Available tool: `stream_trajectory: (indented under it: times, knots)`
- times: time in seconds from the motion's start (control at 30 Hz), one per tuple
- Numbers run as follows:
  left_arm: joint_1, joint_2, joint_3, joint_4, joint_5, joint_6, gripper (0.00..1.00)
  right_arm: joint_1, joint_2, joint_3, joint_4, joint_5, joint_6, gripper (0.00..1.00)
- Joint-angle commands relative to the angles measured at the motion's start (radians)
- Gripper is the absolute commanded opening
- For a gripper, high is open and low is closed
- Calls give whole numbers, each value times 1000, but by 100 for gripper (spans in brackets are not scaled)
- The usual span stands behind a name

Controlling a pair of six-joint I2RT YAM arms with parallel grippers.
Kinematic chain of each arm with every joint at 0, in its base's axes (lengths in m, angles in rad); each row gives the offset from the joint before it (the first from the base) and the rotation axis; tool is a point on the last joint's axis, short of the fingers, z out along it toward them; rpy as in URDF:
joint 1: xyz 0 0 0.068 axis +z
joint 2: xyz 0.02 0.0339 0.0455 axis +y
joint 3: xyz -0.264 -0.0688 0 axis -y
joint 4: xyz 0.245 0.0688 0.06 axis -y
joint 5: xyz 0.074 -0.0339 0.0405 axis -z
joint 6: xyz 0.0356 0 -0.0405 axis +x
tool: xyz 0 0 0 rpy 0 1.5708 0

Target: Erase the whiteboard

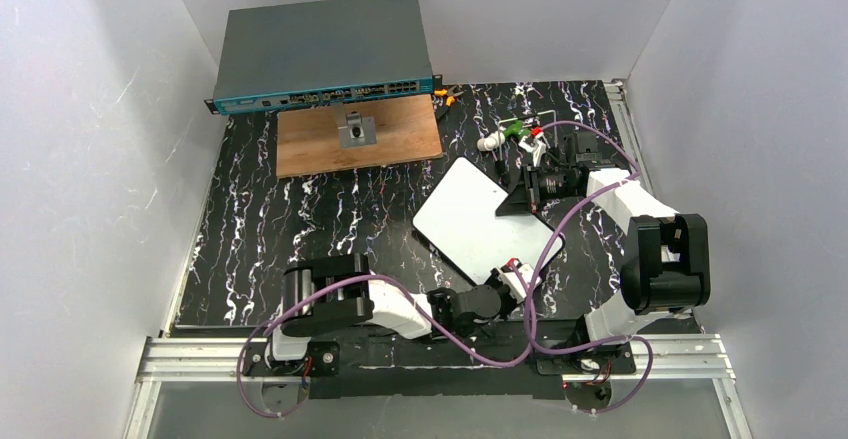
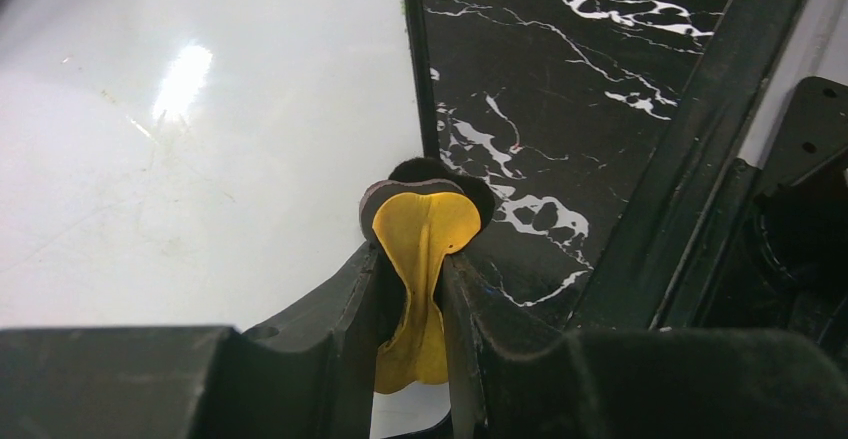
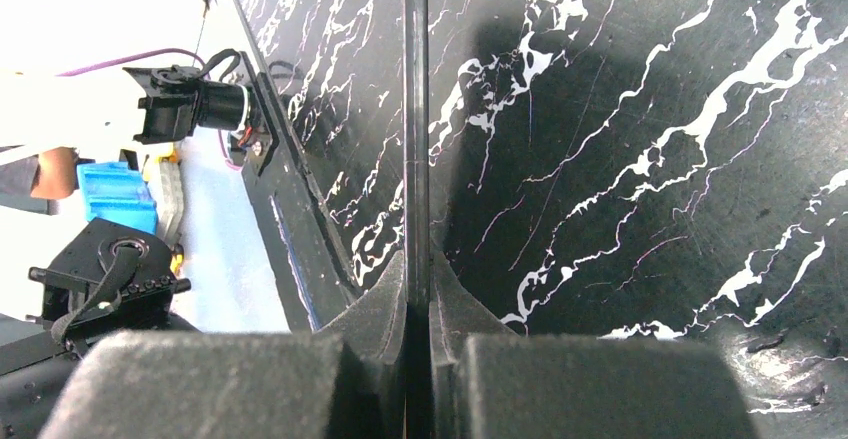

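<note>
The whiteboard (image 1: 478,221) lies tilted on the black marbled table, its glossy face showing no writing. In the left wrist view the whiteboard (image 2: 200,139) fills the left side, with its thin dark rim (image 2: 418,79) running up the middle. My left gripper (image 2: 420,249) is shut on a yellow eraser pad (image 2: 428,224) with a dark felt side, right at that rim. From above, the left gripper (image 1: 512,271) sits at the board's near right edge. My right gripper (image 1: 518,199) is shut on the board's far right edge; its wrist view shows the whiteboard (image 3: 416,109) edge-on between the right gripper (image 3: 418,269) fingers.
A blue-grey network switch (image 1: 320,54) stands at the back, with a brown wooden board (image 1: 400,139) carrying a small metal part (image 1: 357,131) in front of it. Markers and small tools (image 1: 515,131) lie behind the right gripper. White walls enclose the table.
</note>
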Motion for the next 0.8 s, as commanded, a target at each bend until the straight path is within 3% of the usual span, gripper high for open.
stream_trajectory:
  times: [0.0,0.3,0.6,0.77]
  knots:
    - [9,1,-24,-10,-157,2,0,6,-7,4,-20,-111,86,1]
    - [70,-72,-92,10,-116,-191,0,5,-6,5,-9,-116,98,1]
    - [78,-131,-207,85,-18,-218,0,4,22,69,-45,-92,112,1]
    - [156,-241,-257,-85,38,-371,0,5,27,75,-38,-88,118,1]
